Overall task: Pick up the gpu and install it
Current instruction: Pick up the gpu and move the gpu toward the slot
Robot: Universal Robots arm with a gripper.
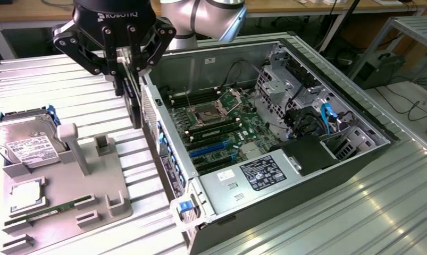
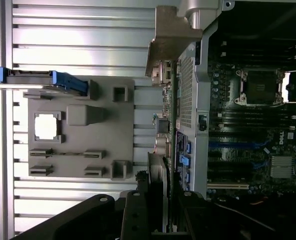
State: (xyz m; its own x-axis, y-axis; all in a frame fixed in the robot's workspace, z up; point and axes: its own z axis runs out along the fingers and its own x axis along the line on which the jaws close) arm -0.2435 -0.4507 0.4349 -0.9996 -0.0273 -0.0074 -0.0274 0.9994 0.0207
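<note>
I see tool clamped on gpu. Card hangs edge-down over bench, just outside rear wall of open computer case, near grey fixture tray.

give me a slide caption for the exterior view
Gripper holding the gpu on edge just outside the open computer case, above the ribbed table.

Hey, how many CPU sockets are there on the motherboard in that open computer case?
1. One CPU socket sits near the middle of the motherboard. No others show.
</note>
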